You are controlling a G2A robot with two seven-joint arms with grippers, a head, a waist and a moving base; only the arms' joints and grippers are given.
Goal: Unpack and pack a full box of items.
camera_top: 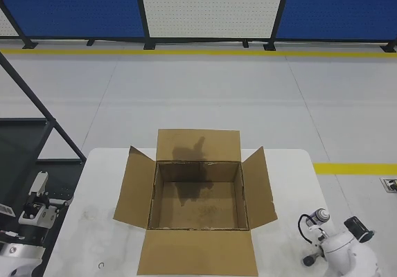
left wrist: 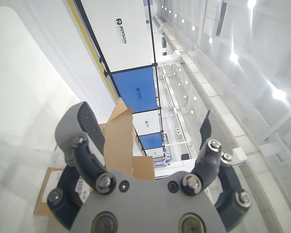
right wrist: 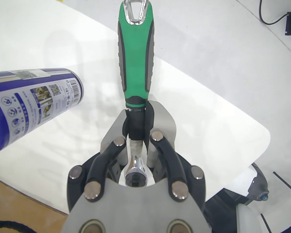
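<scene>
Right end effector (right wrist: 137,124) clamps the ratchet (right wrist: 135,56) at its neck, centre frame; stiff steel, probably heavy, may pivot. Left end effector (left wrist: 148,117) gapes empty.

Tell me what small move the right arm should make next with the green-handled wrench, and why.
Probably swing the right gripper, shut on the green-handled wrench, toward the open box. The box floor is bare and the wrench is already gripped, so packing looks likeliest.
</scene>
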